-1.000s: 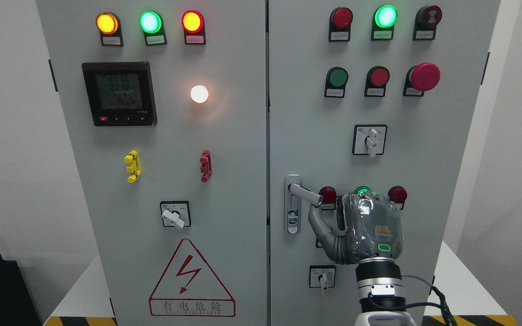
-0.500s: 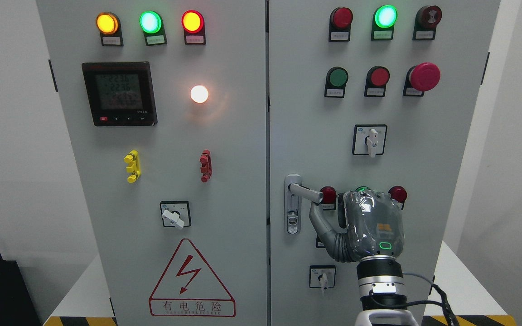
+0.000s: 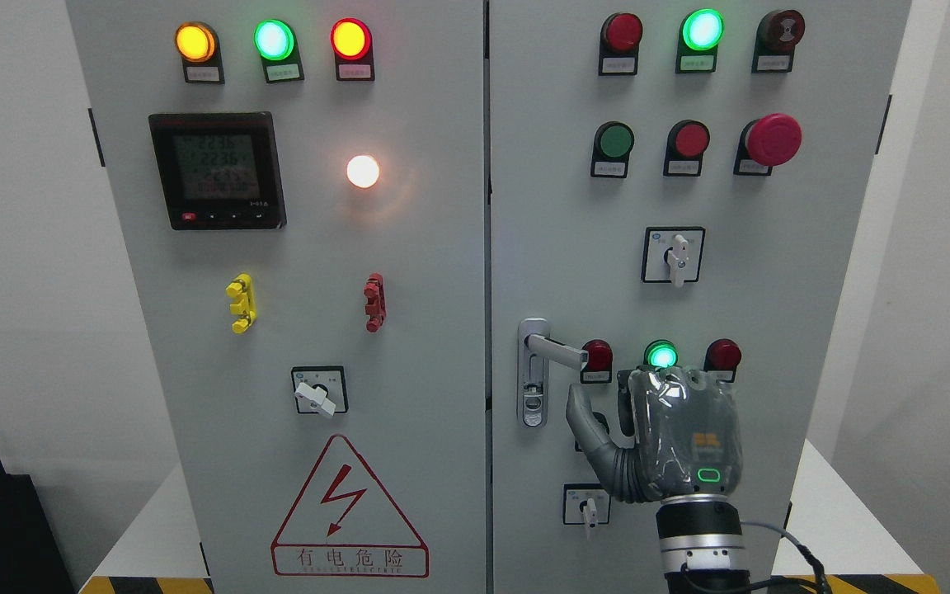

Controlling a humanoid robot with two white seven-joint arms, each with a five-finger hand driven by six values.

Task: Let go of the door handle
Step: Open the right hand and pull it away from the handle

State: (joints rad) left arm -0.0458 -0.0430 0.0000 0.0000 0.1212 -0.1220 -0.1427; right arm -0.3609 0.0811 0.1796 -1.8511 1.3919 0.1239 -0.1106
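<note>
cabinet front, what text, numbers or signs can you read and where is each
"有电危险": under the lightning bolt in the red warning triangle, left door.
Digital meter: rows of digits, too blurred to read reliably.
Small labels under the indicator lights and buttons: too small to read.
Line beneath the Chinese characters: unreadable.

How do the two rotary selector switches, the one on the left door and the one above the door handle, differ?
The left-door selector switch has its white knob tilted, pointing down and to the right; the upper right-door selector switch has its knob pointing straight down. The first sits lower, above the warning triangle. Both have white knobs on square black-framed plates.
</note>
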